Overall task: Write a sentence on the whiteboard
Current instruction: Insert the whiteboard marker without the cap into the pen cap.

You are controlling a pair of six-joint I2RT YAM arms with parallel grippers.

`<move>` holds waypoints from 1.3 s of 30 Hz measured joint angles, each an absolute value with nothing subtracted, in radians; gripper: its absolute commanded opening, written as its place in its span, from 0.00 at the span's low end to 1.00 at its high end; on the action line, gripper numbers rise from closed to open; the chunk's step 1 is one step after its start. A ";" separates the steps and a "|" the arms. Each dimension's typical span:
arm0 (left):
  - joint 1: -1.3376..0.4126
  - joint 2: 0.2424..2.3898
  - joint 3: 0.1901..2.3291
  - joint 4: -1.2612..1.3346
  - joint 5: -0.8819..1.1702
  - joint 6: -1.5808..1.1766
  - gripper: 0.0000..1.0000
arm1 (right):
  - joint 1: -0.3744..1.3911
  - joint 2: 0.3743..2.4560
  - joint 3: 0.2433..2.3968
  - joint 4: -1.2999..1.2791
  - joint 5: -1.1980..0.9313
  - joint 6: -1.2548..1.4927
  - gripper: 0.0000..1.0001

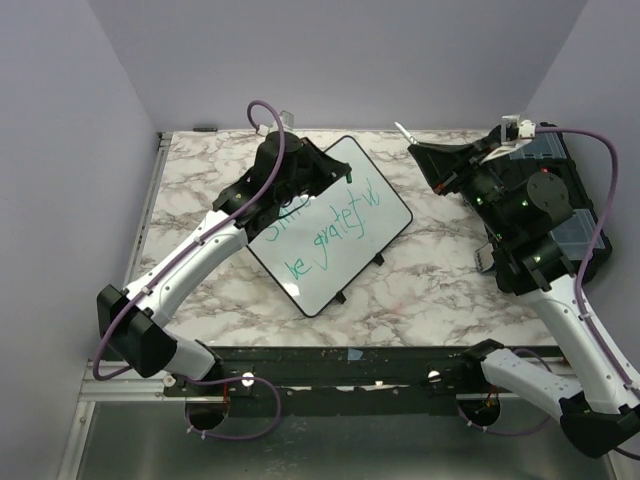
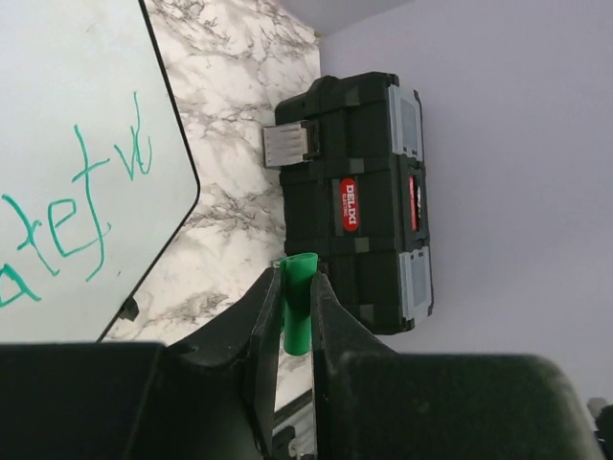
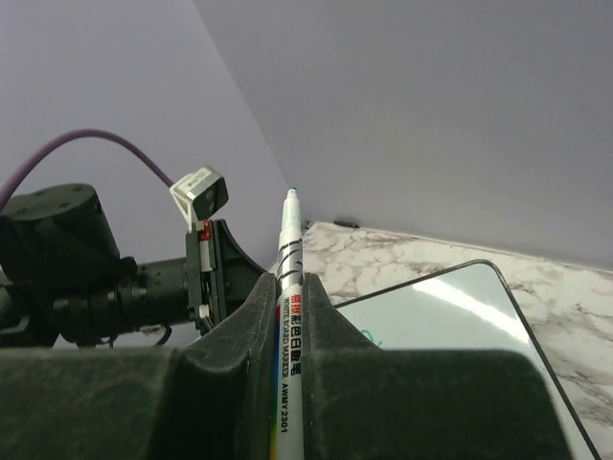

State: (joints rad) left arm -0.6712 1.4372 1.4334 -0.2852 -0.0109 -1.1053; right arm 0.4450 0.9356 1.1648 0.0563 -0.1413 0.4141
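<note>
The whiteboard (image 1: 345, 268) lies tilted on the marble table, with the green sentence (image 1: 335, 235) in two uneven lines. My left gripper (image 1: 345, 172) hovers over the board's far corner, shut on a green marker cap (image 2: 299, 302). The left wrist view shows the board (image 2: 57, 77) with the end of the writing (image 2: 77, 216). My right gripper (image 1: 428, 155) is to the right of the board, raised, and shut on a white whiteboard marker (image 3: 290, 249) whose tip points up and away. The marker (image 1: 403, 131) is uncapped. The board's corner (image 3: 450, 316) shows in the right wrist view.
A black toolbox (image 2: 359, 201) with a red label stands at the table's right side, partly under my right arm (image 1: 530, 230). Purple walls close in the table on three sides. My left arm's wrist camera (image 3: 199, 192) is well to the left of the marker tip.
</note>
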 measured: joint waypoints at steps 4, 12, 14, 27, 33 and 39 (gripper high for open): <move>-0.633 1.415 1.425 -0.304 -0.003 -1.193 0.00 | 0.445 0.955 1.150 0.075 -0.226 0.391 0.01; -0.560 1.348 1.358 -0.285 0.083 -1.364 0.00 | 0.476 0.982 1.110 0.086 -0.298 0.299 0.01; -0.557 1.332 1.349 -0.287 0.084 -1.412 0.00 | 0.521 0.995 1.110 0.081 -0.278 0.262 0.01; -0.504 1.297 1.338 -0.324 0.095 -1.664 0.00 | 0.972 1.082 1.109 0.050 0.168 -0.091 0.01; -0.488 1.282 1.288 -0.320 0.118 -1.697 0.00 | 0.982 1.082 1.106 0.058 0.260 -0.133 0.01; -0.484 1.281 1.265 -0.316 0.142 -1.707 0.00 | 0.983 1.105 1.105 0.059 0.311 -0.148 0.01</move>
State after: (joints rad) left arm -0.4843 1.2812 1.2648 -0.3164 0.1425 -1.7073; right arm 0.9829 1.1049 1.1049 0.0593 0.3111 -0.1478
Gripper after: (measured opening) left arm 0.153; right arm 0.115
